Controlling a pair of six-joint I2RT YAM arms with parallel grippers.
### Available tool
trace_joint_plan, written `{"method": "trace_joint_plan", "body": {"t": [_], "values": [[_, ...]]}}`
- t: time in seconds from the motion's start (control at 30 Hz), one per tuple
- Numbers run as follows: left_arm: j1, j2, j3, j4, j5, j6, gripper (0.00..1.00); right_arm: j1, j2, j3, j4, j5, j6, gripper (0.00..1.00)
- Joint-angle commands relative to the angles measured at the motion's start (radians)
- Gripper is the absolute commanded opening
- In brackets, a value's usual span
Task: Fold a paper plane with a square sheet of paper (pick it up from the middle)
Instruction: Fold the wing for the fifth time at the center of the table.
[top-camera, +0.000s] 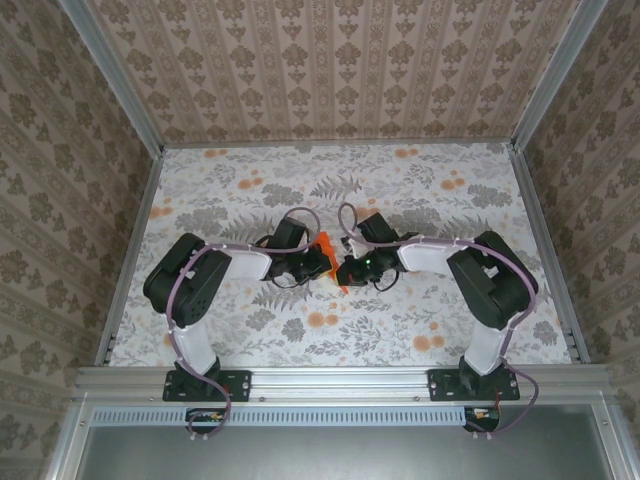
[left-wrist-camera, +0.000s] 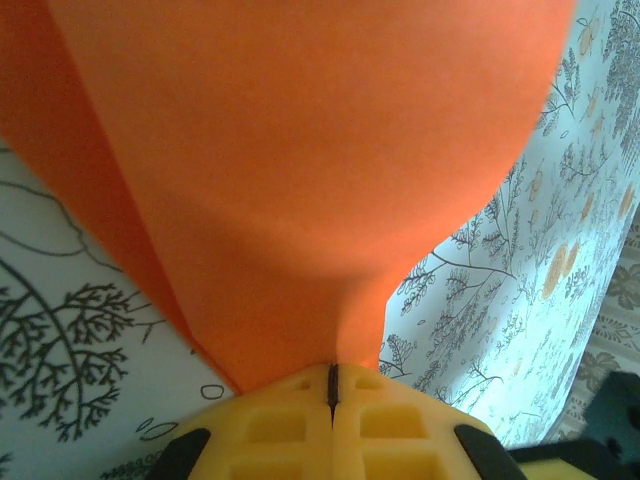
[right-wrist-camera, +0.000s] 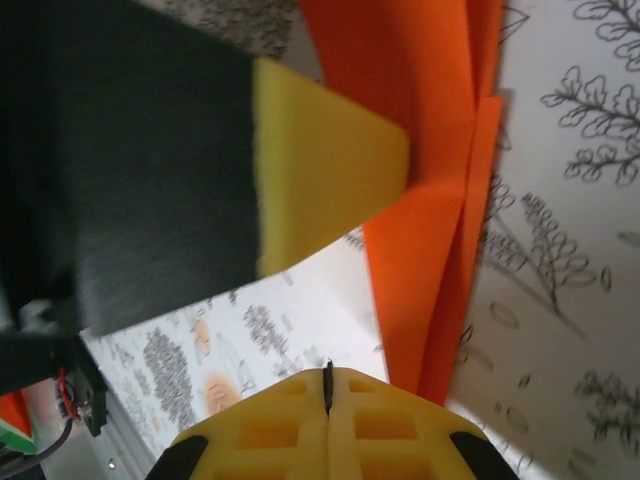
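The bright orange sheet of paper (top-camera: 326, 246) is folded into a narrow, layered shape with a pointed end and lies on the table's middle. My left gripper (top-camera: 322, 262) is shut on it. In the left wrist view the paper (left-wrist-camera: 300, 180) fans out upward from the closed yellow jaws of the left gripper (left-wrist-camera: 333, 372). My right gripper (top-camera: 347, 272) sits right beside it, facing the left one. In the right wrist view the right gripper (right-wrist-camera: 328, 375) is shut with nothing in its seam. The folded paper (right-wrist-camera: 430, 200) runs past its right side. A yellow fingertip (right-wrist-camera: 325, 175) of the left gripper presses on the paper.
The table (top-camera: 400, 320) wears a floral cloth with pale orange blotches. Patterned walls on aluminium posts (top-camera: 130, 200) close in the left, right and back sides. A metal rail (top-camera: 330, 380) carries both arm bases at the near edge.
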Motion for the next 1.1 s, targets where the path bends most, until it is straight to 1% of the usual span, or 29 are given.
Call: {"method": "trace_joint_plan", "body": {"t": [0.0, 0.13, 0.3, 0.4, 0.5, 0.67, 1.07], "values": [[-0.007, 0.044, -0.004, -0.102, -0.041, 0.041, 0.00, -0.006, 0.048, 0.044, -0.012, 0.031, 0.004, 0.00], [-0.004, 0.013, 0.017, -0.103, -0.029, 0.104, 0.04, -0.013, 0.070, 0.027, -0.029, 0.046, -0.015, 0.00], [0.014, -0.038, 0.071, -0.110, -0.003, 0.241, 0.15, -0.023, 0.079, -0.011, -0.043, 0.045, -0.031, 0.00], [0.041, -0.059, 0.087, -0.110, 0.008, 0.289, 0.18, -0.024, 0.082, -0.025, -0.046, 0.039, -0.038, 0.00], [0.068, -0.053, 0.094, -0.098, 0.028, 0.315, 0.20, -0.026, 0.086, -0.028, -0.048, 0.034, -0.041, 0.00], [0.088, -0.020, 0.113, -0.083, 0.060, 0.335, 0.20, -0.026, 0.087, -0.023, -0.056, 0.029, -0.044, 0.00], [0.104, 0.055, 0.137, -0.082, 0.059, 0.369, 0.20, -0.026, 0.102, -0.024, -0.061, 0.015, -0.050, 0.00]]}}
